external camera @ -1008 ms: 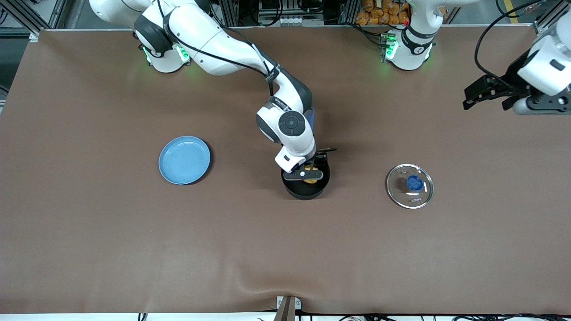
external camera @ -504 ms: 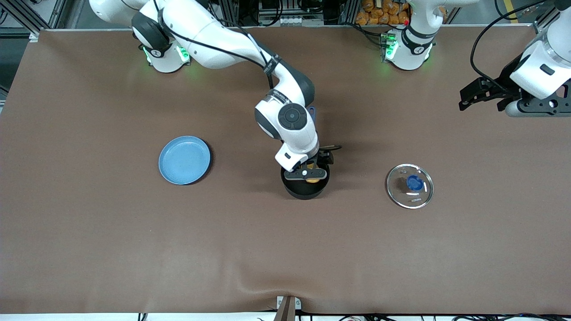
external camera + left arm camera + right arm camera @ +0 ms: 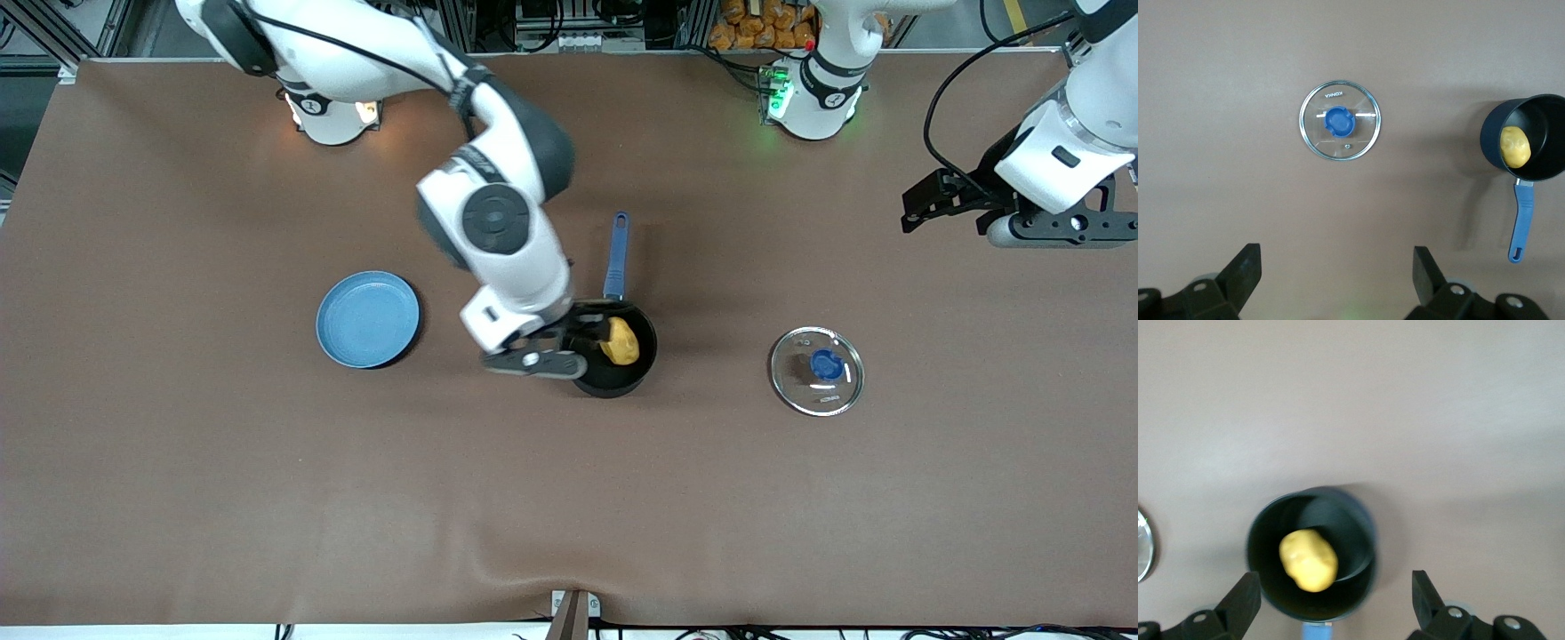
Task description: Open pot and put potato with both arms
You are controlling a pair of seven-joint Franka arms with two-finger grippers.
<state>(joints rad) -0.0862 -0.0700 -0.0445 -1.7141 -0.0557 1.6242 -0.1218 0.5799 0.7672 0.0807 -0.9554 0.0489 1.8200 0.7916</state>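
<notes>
The potato [image 3: 620,341] is sitting in the pot [image 3: 613,378] mid-table, so the right gripper [image 3: 576,340] is hanging empty with fingers apart, while the left gripper [image 3: 951,201], also spread, is waiting over its end.

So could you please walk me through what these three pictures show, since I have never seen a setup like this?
Two white jointed robot arms work at a brown table. One picture looks down from high across the table; the other two come from cameras on the wrists. On the table stand a small black saucepan with a blue handle, a flat light-blue plate and a round clear glass lid with a blue knob. A lumpy yellow potato lies in the saucepan. The right gripper is open above the saucepan's edge, holding nothing. The left gripper is open and empty, waiting above its end of the table.
</notes>
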